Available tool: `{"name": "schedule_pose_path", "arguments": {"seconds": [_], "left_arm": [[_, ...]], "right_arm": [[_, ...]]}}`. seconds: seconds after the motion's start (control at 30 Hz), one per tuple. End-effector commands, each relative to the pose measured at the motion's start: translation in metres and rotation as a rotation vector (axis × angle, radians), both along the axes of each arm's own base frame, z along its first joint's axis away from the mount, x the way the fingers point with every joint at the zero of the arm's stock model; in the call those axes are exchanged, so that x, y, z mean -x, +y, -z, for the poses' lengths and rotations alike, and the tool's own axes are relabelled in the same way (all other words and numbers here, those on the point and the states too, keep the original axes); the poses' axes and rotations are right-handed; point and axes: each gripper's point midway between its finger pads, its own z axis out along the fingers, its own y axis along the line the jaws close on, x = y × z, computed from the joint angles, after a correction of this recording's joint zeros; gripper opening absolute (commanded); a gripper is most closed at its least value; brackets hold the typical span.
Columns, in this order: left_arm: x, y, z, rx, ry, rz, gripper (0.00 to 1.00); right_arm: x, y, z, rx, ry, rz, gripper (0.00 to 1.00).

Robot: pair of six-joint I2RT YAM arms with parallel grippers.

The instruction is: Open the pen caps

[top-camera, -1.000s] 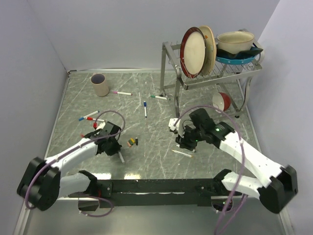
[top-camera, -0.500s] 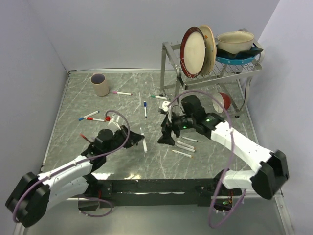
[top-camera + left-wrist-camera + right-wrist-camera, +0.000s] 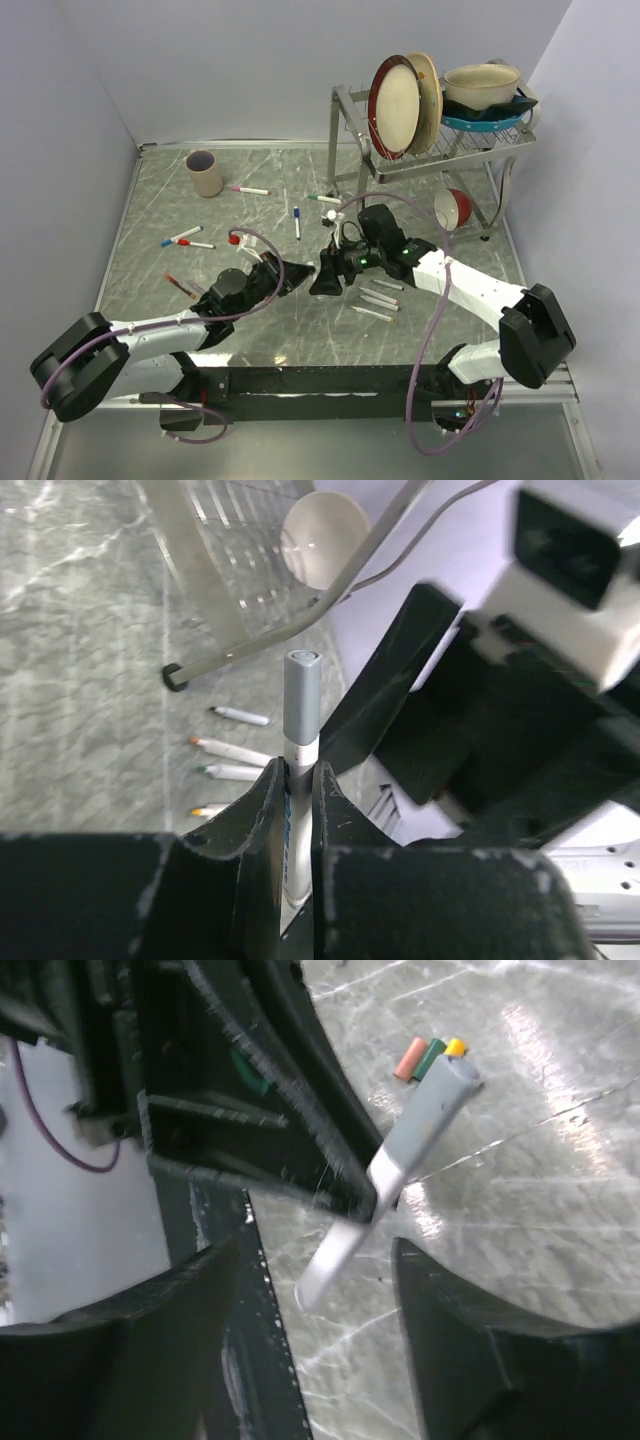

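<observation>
My left gripper is shut on a white pen. Its grey pen cap sticks out beyond the fingertips. My right gripper stands open, nose to nose with the left one over the table's middle. In the right wrist view the same pen slants between the wide fingers without touching them, and its grey cap points away. Three loose pen caps, orange, green and yellow, lie on the table behind it.
Capped pens lie at the back and left. Uncapped pens lie under the right arm. A cup stands back left. A dish rack with plates and bowls stands back right.
The left arm has swung rightwards with the pen in its grip. The right gripper has come left from the uncapped pens to meet it, and its jaws now stand wide.
</observation>
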Motion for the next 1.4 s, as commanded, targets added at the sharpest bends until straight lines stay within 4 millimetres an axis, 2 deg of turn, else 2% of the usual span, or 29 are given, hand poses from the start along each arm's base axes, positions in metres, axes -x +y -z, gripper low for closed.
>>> {"name": "schedule_pose_path", "arguments": {"seconds": [0.0, 0.07, 0.1, 0.13, 0.2, 0.23, 0.27, 0.3, 0.37, 0.4, 0.53, 0.73, 0.8, 1.07, 1.23, 1.37], "left_arm": [[-0.005, -0.008, -0.043, 0.126, -0.084, -0.017, 0.01], [-0.004, -0.008, -0.044, 0.134, -0.079, -0.024, 0.01], [-0.004, -0.007, -0.043, 0.13, -0.077, -0.03, 0.01], [-0.005, -0.006, -0.039, 0.118, -0.069, -0.04, 0.01], [-0.006, -0.001, -0.038, 0.109, -0.057, -0.06, 0.05], [-0.009, 0.004, -0.028, 0.072, -0.034, -0.089, 0.11], [-0.008, 0.008, -0.033, 0.075, -0.041, -0.103, 0.38], [-0.009, 0.011, -0.033, 0.068, -0.039, -0.115, 0.51], [-0.009, 0.018, -0.031, 0.045, -0.035, -0.143, 0.67], [-0.009, 0.02, -0.033, 0.038, -0.045, -0.146, 0.69], [-0.007, 0.022, -0.037, 0.024, -0.072, -0.141, 0.67], [-0.001, 0.016, -0.041, 0.021, -0.118, -0.09, 0.5], [0.002, 0.01, -0.047, 0.023, -0.148, -0.053, 0.48], [0.012, 0.001, -0.046, 0.024, -0.201, 0.025, 0.45], [0.01, -0.003, -0.043, 0.009, -0.207, 0.033, 0.33], [0.009, -0.006, -0.045, 0.0, -0.217, 0.04, 0.3]], "right_arm": [[-0.002, 0.015, 0.0, -0.009, 0.02, 0.002, 0.51], [-0.002, 0.017, 0.006, 0.01, 0.036, -0.005, 0.33], [-0.003, 0.018, 0.007, 0.021, 0.034, -0.005, 0.1], [-0.008, 0.017, 0.014, 0.051, 0.017, 0.004, 0.0], [-0.01, 0.016, 0.014, 0.087, -0.007, -0.013, 0.0], [-0.01, 0.015, 0.016, 0.098, -0.021, -0.033, 0.0], [-0.005, 0.012, 0.016, 0.118, -0.02, -0.075, 0.0], [-0.002, 0.01, 0.017, 0.118, -0.089, -0.159, 0.0], [0.017, 0.004, 0.017, 0.108, -0.065, -0.278, 0.0], [0.02, 0.005, 0.015, 0.091, -0.085, -0.318, 0.0], [0.028, 0.004, 0.015, 0.08, -0.072, -0.355, 0.0], [0.029, 0.004, 0.016, 0.081, -0.059, -0.364, 0.0], [0.028, 0.004, 0.016, 0.081, -0.056, -0.36, 0.0], [0.019, 0.004, 0.013, 0.067, -0.043, -0.311, 0.0], [0.019, 0.004, 0.014, 0.067, -0.03, -0.304, 0.0], [0.018, 0.003, 0.013, 0.068, -0.031, -0.298, 0.0]]}}
